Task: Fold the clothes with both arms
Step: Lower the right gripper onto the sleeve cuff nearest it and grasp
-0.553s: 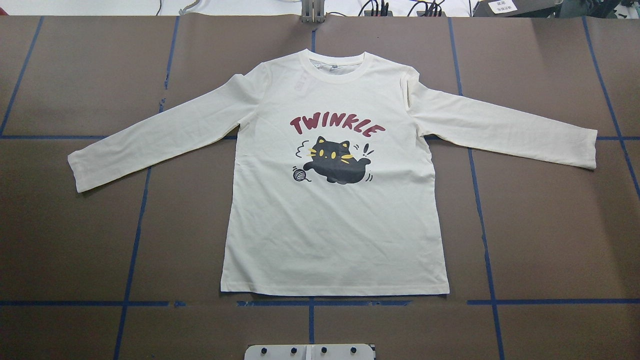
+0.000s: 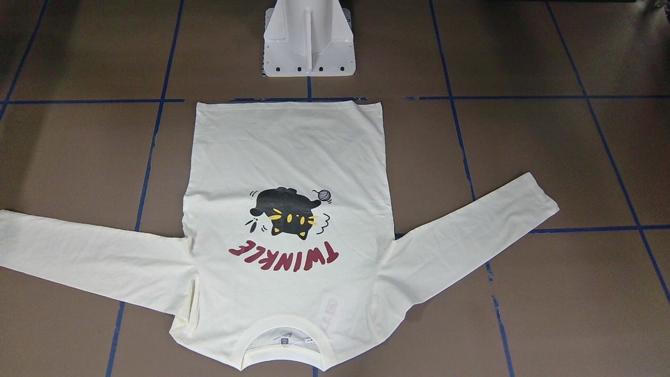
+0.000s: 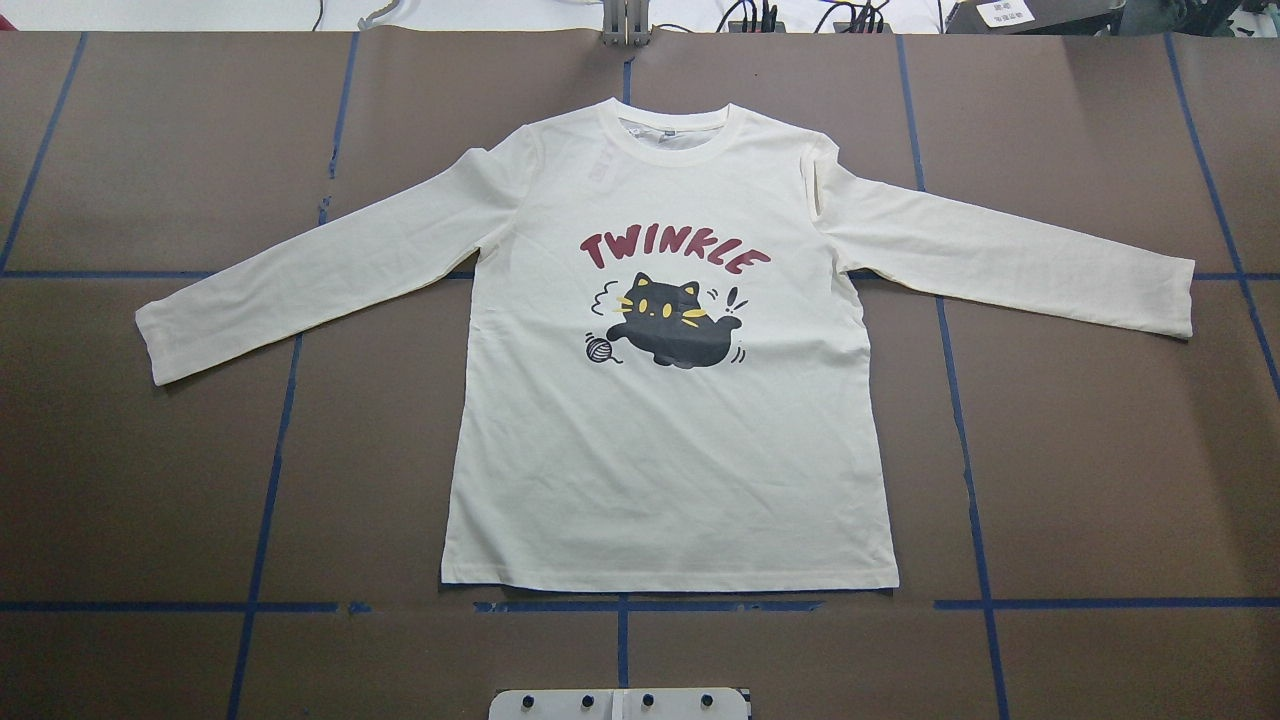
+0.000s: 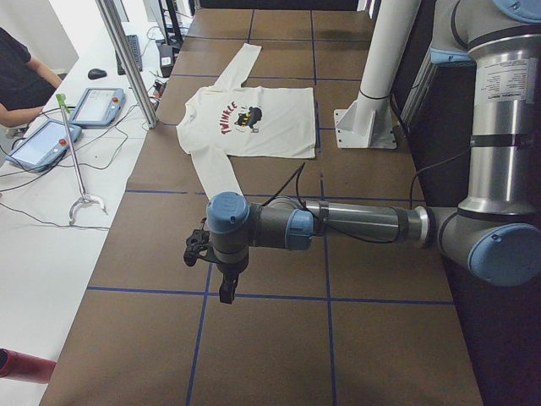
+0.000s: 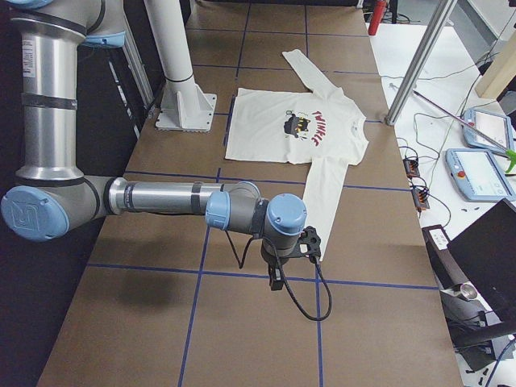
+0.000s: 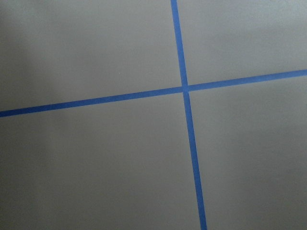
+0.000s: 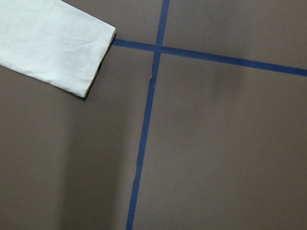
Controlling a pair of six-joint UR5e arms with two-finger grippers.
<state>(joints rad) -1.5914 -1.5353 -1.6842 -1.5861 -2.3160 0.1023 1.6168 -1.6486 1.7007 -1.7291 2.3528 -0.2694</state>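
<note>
The brown table [image 3: 1100, 450], gridded in blue tape [image 3: 150, 606], carries the T-shirt [image 3: 670, 450] flat at its middle, print up and sleeves spread. I judge it is laid ready for a first fold. The left arm [image 4: 355, 224] and right arm [image 5: 161, 197] hover beyond the cuffs. Whether the left gripper [image 4: 197, 248] or right gripper [image 5: 309, 242] is spread or pressed together, I cannot tell. Teach pendants [image 5: 480, 173] lie on a side bench [image 4: 42, 254].

Matt cloth T-shirt [image 3: 668, 460]; matt brown table [image 3: 1100, 450].
</note>
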